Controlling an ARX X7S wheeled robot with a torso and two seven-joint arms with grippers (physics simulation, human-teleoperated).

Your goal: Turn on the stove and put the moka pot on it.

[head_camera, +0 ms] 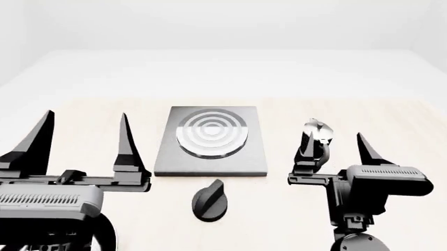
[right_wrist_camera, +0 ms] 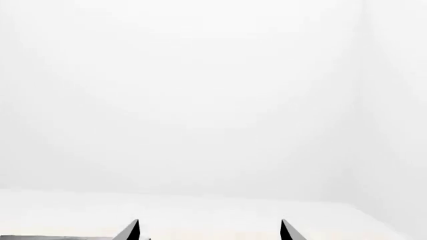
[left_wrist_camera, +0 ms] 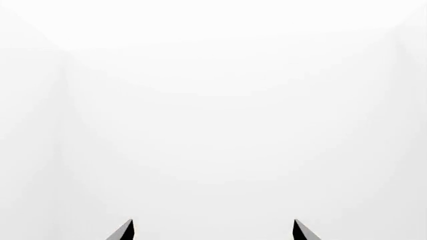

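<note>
In the head view the stove [head_camera: 211, 142] is a flat dark-grey slab with concentric rings in its middle, lying on the pale table. Its round black knob [head_camera: 210, 200] sits in front of it. The moka pot [head_camera: 317, 138], black with a shiny silver lid, stands to the stove's right, partly hidden behind my right gripper's inner finger. My right gripper [head_camera: 336, 141] is open, its fingers pointing up, empty. My left gripper [head_camera: 85, 130] is open and empty at the left of the stove. Both wrist views show spread fingertips [left_wrist_camera: 125, 231] [right_wrist_camera: 130, 231] against white walls, the right one also a dark strip of the stove and the pale table at its bottom edge.
The pale wooden table [head_camera: 391, 120] spreads on both sides of the stove and ends at a far edge, with white floor and walls behind it. A round black-rimmed object shows partly behind my left gripper.
</note>
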